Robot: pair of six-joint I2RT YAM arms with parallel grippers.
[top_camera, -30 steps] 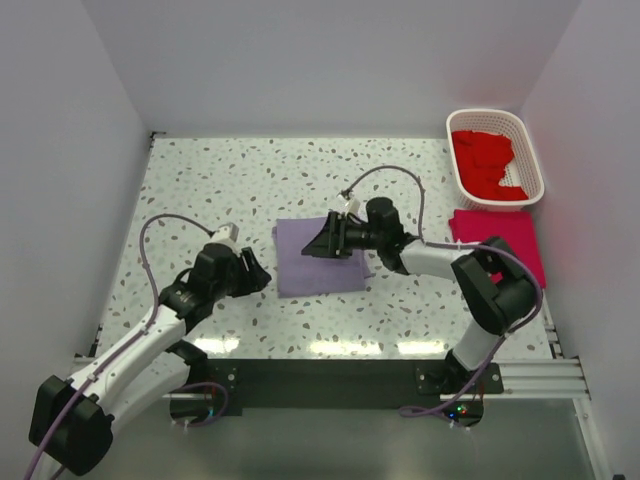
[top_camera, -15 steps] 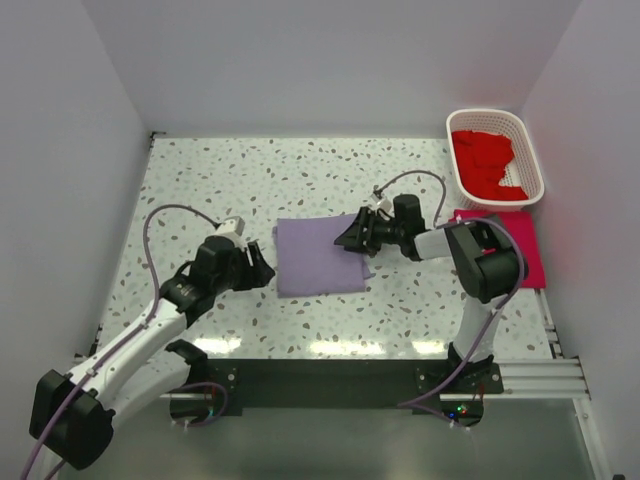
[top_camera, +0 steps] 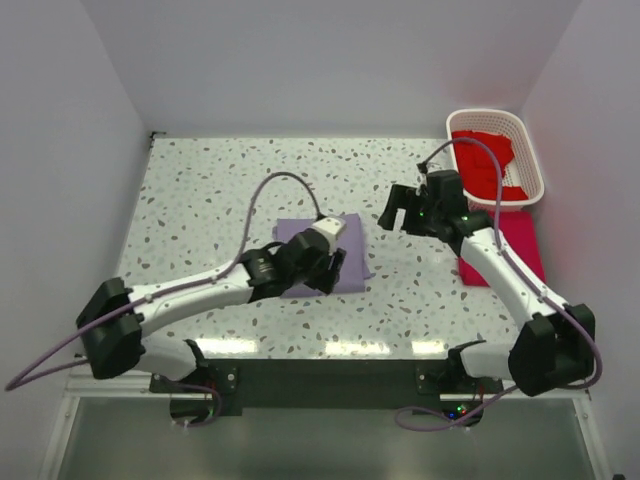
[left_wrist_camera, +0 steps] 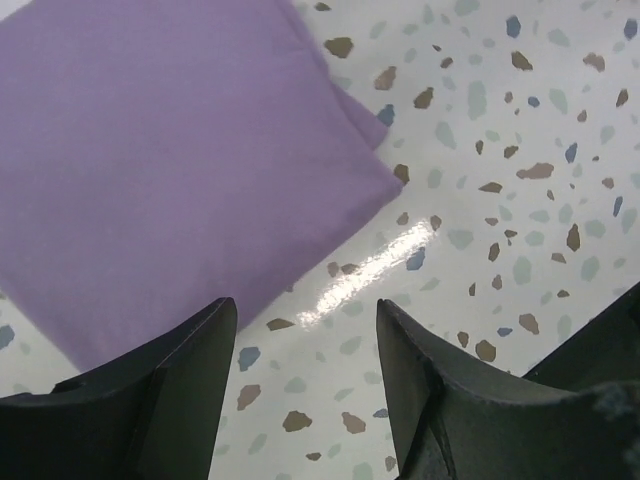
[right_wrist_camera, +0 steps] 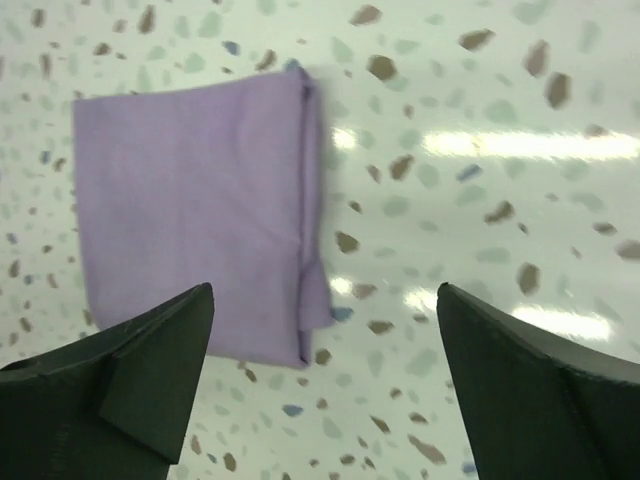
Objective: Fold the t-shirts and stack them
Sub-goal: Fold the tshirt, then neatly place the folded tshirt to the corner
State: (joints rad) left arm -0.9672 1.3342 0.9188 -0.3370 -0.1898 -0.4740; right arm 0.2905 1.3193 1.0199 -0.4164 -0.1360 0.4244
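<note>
Lavender t-shirt (left_wrist_camera: 170, 170) lies folded flat on the worktop (left_wrist_camera: 500, 150), just ahead-left of the left hand (left_wrist_camera: 305, 320) — jaws partly parted, nothing in them, low over its near corner. Right hand (right_wrist_camera: 325, 300) hangs spread wide and empty, shirt ahead-left of it and well apart — so left is nearer; right looks better placed for the basket (top_camera: 533, 160) of red t-shirts (top_camera: 480, 155) behind its wrist.

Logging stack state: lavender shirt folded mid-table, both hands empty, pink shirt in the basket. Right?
Not quite. The pink shirt lies folded on the table in front of the basket, not in it; only red shirts are inside. The top view shows this. The rest holds.
</note>
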